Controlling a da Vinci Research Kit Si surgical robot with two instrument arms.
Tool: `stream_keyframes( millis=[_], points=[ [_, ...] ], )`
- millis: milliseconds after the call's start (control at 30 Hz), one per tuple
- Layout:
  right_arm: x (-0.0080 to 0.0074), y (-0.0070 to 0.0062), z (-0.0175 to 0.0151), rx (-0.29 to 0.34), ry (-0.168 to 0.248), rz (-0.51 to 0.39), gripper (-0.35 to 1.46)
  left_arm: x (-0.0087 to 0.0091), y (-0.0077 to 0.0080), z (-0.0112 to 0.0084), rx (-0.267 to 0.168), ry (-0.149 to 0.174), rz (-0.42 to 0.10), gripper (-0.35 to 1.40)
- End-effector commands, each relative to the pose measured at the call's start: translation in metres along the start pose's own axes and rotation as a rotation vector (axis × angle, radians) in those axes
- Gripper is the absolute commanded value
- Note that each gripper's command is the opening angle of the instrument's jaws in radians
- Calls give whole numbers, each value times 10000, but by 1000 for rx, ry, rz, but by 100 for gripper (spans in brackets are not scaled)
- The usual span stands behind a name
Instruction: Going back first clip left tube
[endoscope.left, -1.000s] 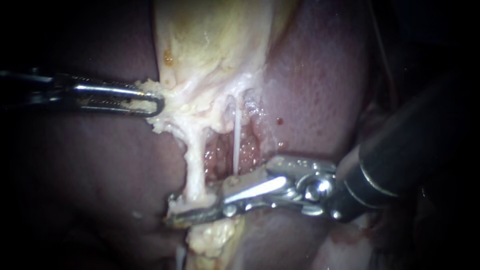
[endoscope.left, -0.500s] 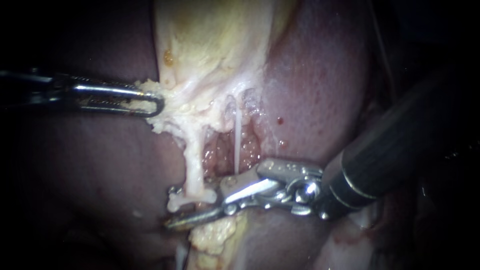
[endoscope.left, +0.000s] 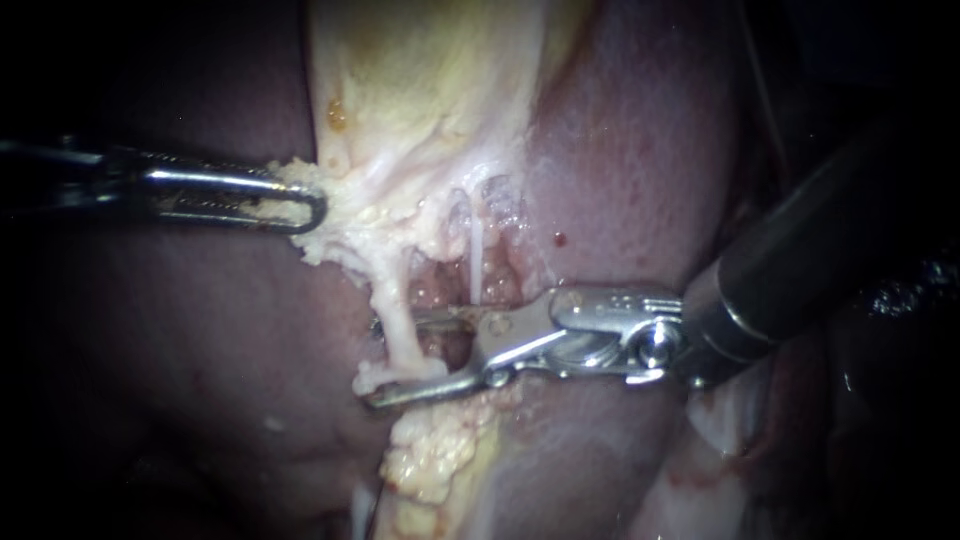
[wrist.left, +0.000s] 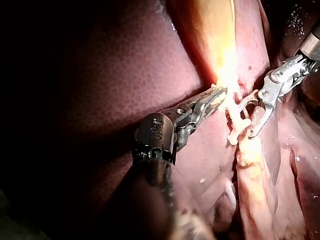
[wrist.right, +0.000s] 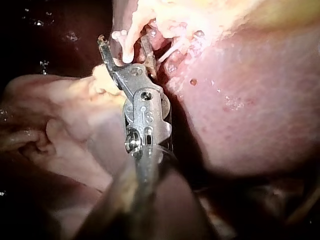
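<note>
The right instrument (endoscope.left: 372, 362) has its jaws spread wide, with the left tube (endoscope.left: 393, 318) standing between them near the tips. A thinner white tube (endoscope.left: 474, 262) runs down behind its upper jaw. The left instrument (endoscope.left: 305, 205) is clamped on the gallbladder's (endoscope.left: 420, 90) pale lower edge. Liver (endoscope.left: 640, 160) lies on both sides.

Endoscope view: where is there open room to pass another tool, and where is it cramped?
Bare liver lies below the left instrument, shut on the gallbladder edge, and more beyond the gallbladder, above the right instrument. The middle is crowded: the right instrument's open jaws straddle the left tube, with the thin right tube close beside.
</note>
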Motion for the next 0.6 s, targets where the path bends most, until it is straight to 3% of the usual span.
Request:
stream_keyframes(
  millis=[33,233,300,500,600],
  points=[
    [2,-1,-7,-2,1,-19,50,0,0,0,-1,0,0,-35],
    [22,-8,-64,-16,-2,-77,50,0,0,-1,-1,0,0,-35],
    [32,-9,-81,-19,-23,-93,50,0,0,-1,-1,0,0,-35],
    [67,-12,-128,-25,-145,-137,50,0,0,-1,-1,-1,0,-35],
    [78,-14,-147,-17,-149,-136,50,0,0,-1,-1,-1,0,-35]
  ],
)
